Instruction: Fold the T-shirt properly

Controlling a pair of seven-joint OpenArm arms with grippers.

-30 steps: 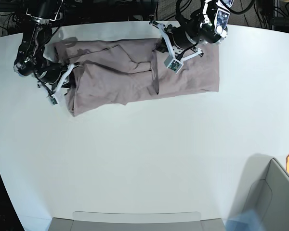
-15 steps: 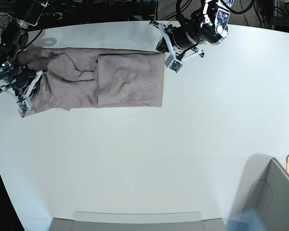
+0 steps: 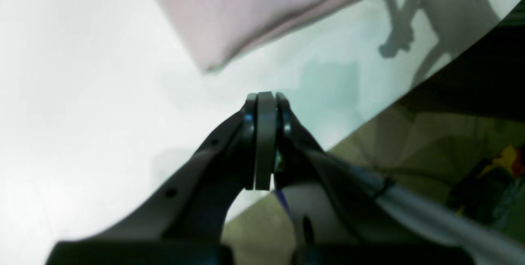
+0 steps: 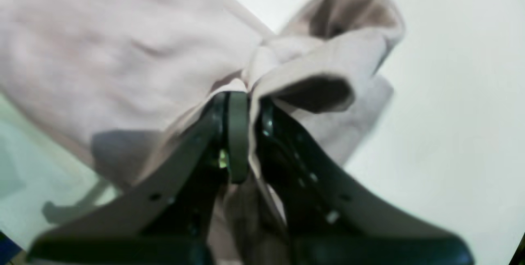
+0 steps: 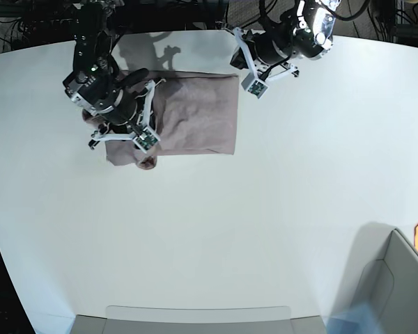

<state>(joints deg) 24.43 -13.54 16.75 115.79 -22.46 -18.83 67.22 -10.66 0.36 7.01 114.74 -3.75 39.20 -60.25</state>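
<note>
The mauve T-shirt point(image 5: 198, 115) lies as a folded rectangle at the back of the white table point(image 5: 216, 229). My right gripper point(image 5: 129, 132) hovers over its left end, shut on a bunched fold of the T-shirt point(image 4: 123, 51), which wraps around the right gripper point(image 4: 242, 101) and hangs below it. My left gripper point(image 5: 247, 69) is just past the cloth's far right corner, shut and holding nothing. In the left wrist view that gripper point(image 3: 265, 101) is over bare table, with the T-shirt point(image 3: 246, 6) a short way beyond its tips.
A grey box point(image 5: 397, 278) stands at the front right corner, and a grey bin edge point(image 5: 195, 320) lies along the front. The table's back edge point(image 3: 369, 121) runs close beside the left gripper, with dark cables beyond.
My right gripper has swung from the far left toward the right, carrying the T-shirt's left end over the folded part. The left gripper has stayed shut near the far right corner.
</note>
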